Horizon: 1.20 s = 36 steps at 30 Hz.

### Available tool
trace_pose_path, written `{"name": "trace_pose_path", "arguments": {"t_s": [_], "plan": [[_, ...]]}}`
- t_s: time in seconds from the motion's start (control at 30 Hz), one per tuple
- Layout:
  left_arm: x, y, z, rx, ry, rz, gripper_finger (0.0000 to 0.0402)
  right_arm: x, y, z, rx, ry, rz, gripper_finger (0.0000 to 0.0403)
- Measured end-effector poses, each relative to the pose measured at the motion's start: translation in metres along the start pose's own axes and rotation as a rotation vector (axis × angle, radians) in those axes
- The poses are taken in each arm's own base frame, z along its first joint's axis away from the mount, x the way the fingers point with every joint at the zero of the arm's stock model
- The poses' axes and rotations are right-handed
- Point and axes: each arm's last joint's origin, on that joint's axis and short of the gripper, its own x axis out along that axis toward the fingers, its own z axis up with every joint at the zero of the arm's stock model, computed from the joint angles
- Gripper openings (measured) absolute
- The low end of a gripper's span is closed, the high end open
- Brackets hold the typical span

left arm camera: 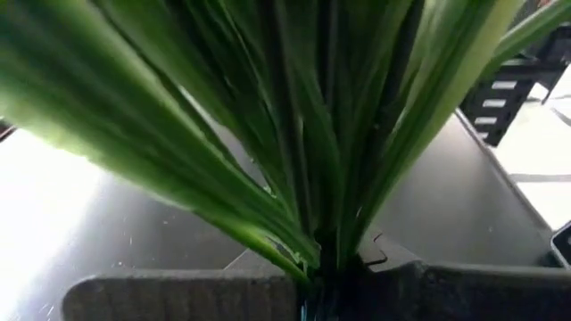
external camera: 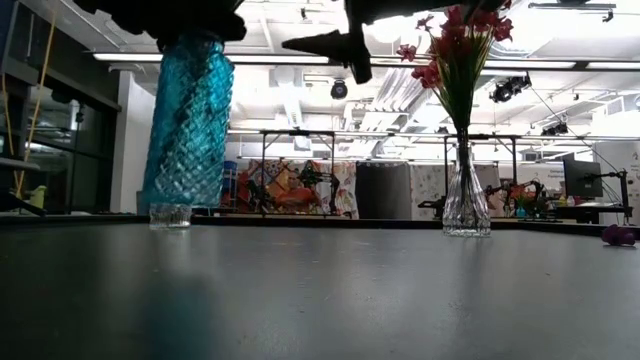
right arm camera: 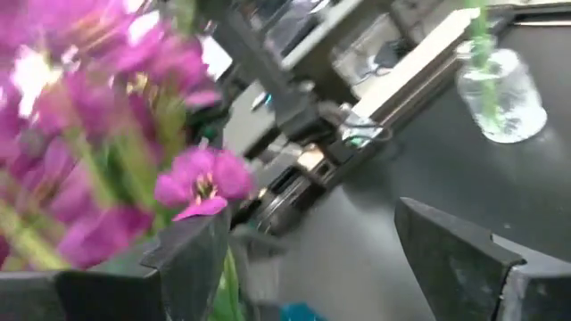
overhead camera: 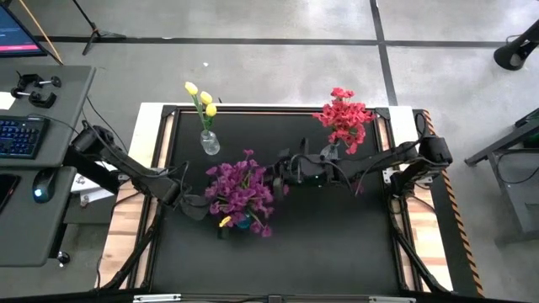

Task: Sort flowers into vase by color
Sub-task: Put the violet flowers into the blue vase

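While the left gripper (overhead camera: 195, 207) clamps the blue vase (external camera: 190, 115) of upright purple flowers (overhead camera: 242, 187) mid-table, the right gripper (overhead camera: 282, 172), jaws apart, sits just right of the blooms.

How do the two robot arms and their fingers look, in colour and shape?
Both arms are dark, nearly black, built of slim jointed segments with loose black cables along them. The left gripper and right gripper look alike from above. In the right wrist view the fingers are flat, dark grey, wedge-shaped plates with angular tips.
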Motion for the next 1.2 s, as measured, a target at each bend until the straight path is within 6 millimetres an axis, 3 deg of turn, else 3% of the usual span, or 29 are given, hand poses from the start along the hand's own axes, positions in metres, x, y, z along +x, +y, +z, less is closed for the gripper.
{"name": "trace_pose_path", "arguments": {"t_s": [0.23, 0.5, 0.67, 0.8, 0.9, 1.07, 1.2], "plan": [[0.0, 0.001, 0.002, -0.022, -0.018, 0.022, 0.0009, 0.003, -0.015, 0.01, 0.278, -0.134, -0.117, 0.0307], [0.001, 0.002, 0.004, -0.083, -0.04, 0.035, 0.0009, 0.003, -0.017, 0.02, 0.359, -0.252, -0.115, 0.0307], [0.003, 0.0, -0.008, -0.068, 0.064, -0.068, 0.0009, -0.005, -0.012, 0.046, 0.594, -0.526, -0.08, 0.0307], [0.003, 0.003, -0.01, -0.108, 0.093, -0.03, 0.0008, -0.002, -0.017, 0.047, 0.553, -0.541, -0.047, 0.0307], [0.002, 0.004, -0.01, -0.118, 0.099, -0.029, 0.0008, -0.007, -0.014, 0.062, 0.553, -0.564, 0.03, 0.0307], [0.002, 0.005, -0.009, -0.121, 0.086, 0.002, 0.0008, -0.005, -0.021, 0.064, 0.503, -0.485, 0.056, 0.0307], [0.002, 0.005, -0.009, -0.118, 0.081, 0.017, 0.0008, -0.012, -0.018, 0.076, 0.498, -0.513, 0.118, 0.0307]]}}
